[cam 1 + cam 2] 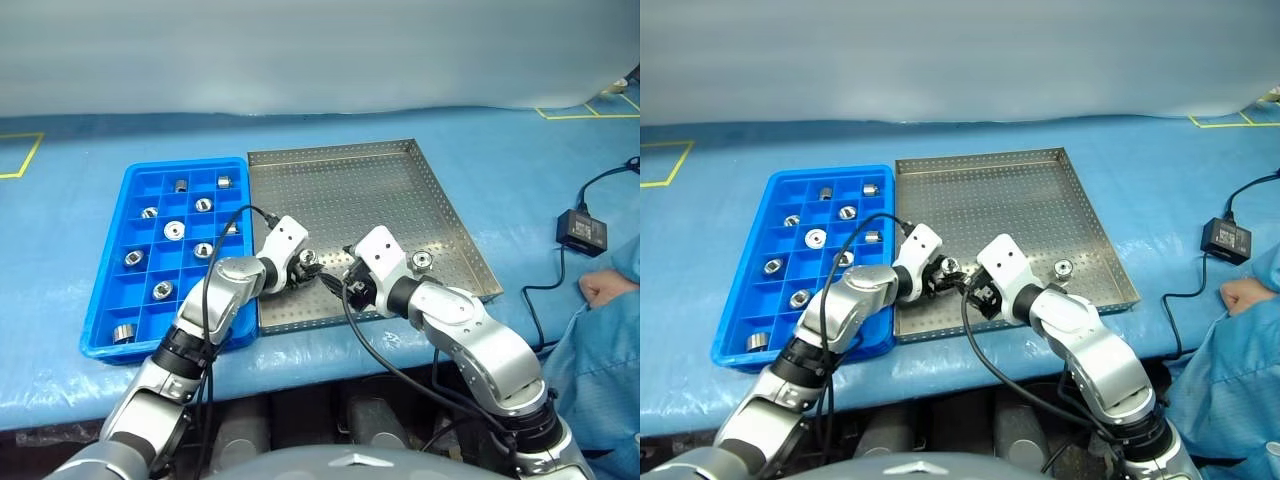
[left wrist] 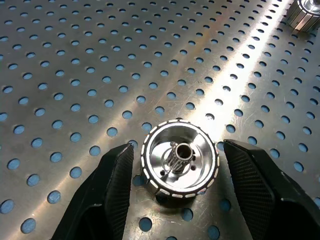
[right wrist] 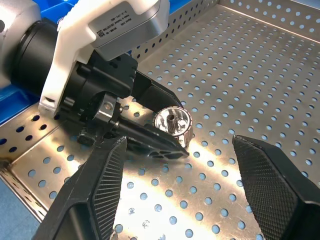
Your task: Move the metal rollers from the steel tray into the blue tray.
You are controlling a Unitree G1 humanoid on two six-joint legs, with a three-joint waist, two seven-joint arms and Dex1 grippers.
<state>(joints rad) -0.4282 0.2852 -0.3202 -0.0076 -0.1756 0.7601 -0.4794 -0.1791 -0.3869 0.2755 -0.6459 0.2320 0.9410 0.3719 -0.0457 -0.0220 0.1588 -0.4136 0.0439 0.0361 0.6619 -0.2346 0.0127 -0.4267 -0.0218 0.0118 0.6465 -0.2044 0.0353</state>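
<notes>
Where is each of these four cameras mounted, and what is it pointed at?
Left eye and right eye views: on the head, looking forward and down at the steel tray and blue tray; both arms show.
Left wrist view: along the left gripper, whose fingers flank a metal roller with gaps either side.
Right wrist view: along the open right gripper, facing the left gripper.
Shared: that same roller appears in both wrist views.

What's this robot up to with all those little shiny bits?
It is moving metal rollers from the steel tray into the blue tray, where several already sit. The left gripper has its jaws either side of one roller, with small gaps. Another roller waits; the right gripper is open nearby.
</notes>
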